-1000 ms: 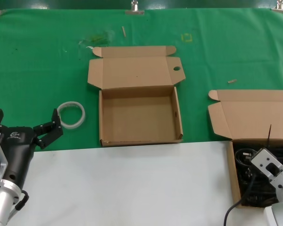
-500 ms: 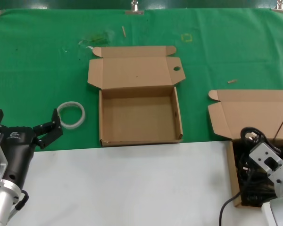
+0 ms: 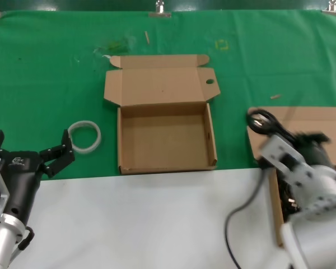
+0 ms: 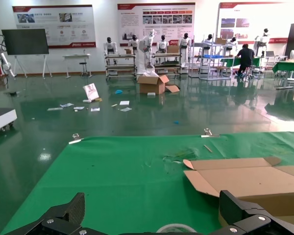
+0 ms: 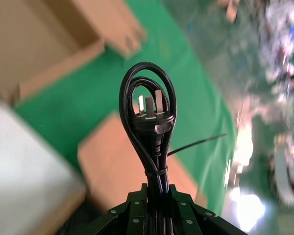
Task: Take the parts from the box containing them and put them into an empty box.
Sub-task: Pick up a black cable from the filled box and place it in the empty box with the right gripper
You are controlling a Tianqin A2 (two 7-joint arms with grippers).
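My right gripper is shut on a black power cord, lifted above the left edge of the right-hand box. In the right wrist view the cord's loop and plug stick out past the clamped fingers. More dark cords lie in that box. The empty box stands open at the centre, its lid tab pierced by a round hole. My left gripper waits open at the near left, holding nothing.
A white translucent ring lies on the green cloth just beyond my left gripper. White tabletop runs along the near side. A black cable loops below my right arm. Small scraps lie on the cloth at the back.
My right gripper has risen out of the right-hand box with a power cord and swung up and to the left. The left arm has not moved.
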